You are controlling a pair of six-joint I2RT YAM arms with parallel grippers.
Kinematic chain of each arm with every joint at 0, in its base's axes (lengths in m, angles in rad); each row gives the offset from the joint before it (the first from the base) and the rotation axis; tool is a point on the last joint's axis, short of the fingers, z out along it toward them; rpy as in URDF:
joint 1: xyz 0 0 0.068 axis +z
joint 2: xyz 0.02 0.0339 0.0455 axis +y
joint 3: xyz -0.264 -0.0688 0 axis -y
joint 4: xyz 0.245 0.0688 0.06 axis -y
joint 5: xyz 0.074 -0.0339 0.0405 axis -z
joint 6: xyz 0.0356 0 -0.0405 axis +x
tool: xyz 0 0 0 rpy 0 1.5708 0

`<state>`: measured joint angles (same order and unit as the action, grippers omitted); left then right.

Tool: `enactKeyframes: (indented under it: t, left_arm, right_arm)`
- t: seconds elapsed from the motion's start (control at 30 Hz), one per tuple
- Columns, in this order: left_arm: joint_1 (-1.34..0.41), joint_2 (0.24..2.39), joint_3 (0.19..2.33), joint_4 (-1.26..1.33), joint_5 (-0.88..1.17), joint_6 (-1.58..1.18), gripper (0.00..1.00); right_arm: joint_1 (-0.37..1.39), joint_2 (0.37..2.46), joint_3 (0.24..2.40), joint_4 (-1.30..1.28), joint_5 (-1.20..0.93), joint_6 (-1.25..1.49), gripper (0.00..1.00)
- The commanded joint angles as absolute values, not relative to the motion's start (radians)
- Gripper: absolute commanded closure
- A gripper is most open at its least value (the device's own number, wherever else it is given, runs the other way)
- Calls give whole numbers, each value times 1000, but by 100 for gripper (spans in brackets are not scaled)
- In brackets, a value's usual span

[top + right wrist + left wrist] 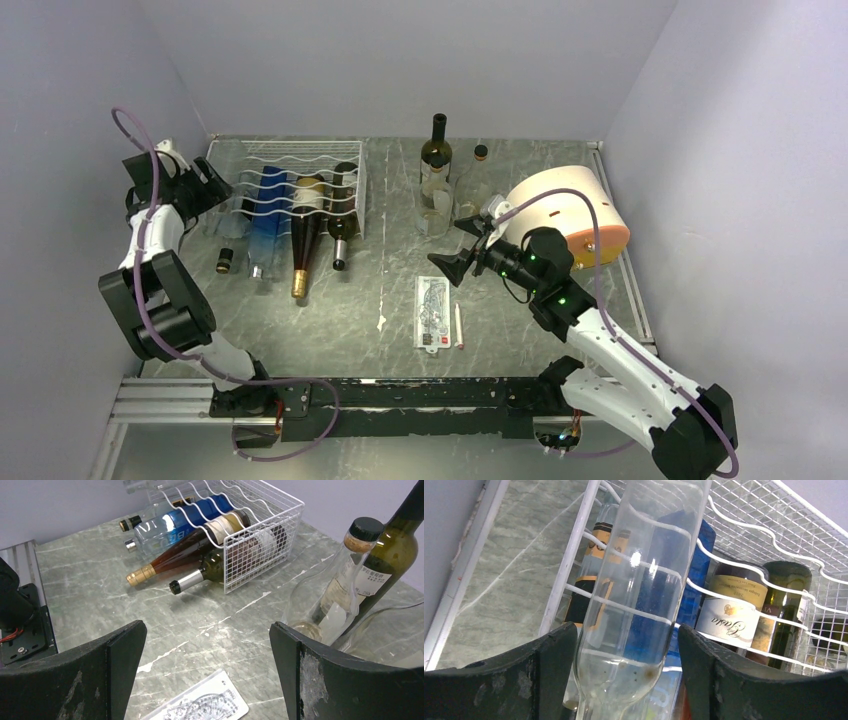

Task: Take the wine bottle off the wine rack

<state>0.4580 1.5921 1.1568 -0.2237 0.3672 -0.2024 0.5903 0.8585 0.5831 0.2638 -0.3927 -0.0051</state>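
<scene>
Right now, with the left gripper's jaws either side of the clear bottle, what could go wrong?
1. The clear bottle is smooth glass; it may slip from the left gripper when pulled.
2. It lies on top of the wine rack's rungs, so dragging could disturb them.

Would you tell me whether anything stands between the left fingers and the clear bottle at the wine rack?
Nothing visible does: the clear bottle sits between the left fingers. Rungs of the wine rack cross behind it.
</scene>
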Motion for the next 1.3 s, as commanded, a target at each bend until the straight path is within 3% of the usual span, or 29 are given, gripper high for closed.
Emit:
enactKeyframes:
  t: [0.0,0.2,0.47,0.8,1.1,1.27]
  left_arm:
    - [427,1622,1195,-191,377,-194,23]
    - [328,1647,1293,-289,139,-122,9]
    - [311,1785,1455,-419,147,-81,18]
    - [310,1794,1367,-347,237,-48,18]
    - [310,1670,1330,-332,230,-117,52]
    - [318,1610,1318,-352,334,-193,78]
  right_arm:
    - [593,872,577,284,-390,-16,1]
    - [592,869,574,286,-384,-16,1]
    - [593,875,576,277,-384,-17,1]
    - [592,881,586,261,-388,-18,1]
    - [594,871,618,224,-383,-14,1]
    - [597,871,657,186,-356,31,1]
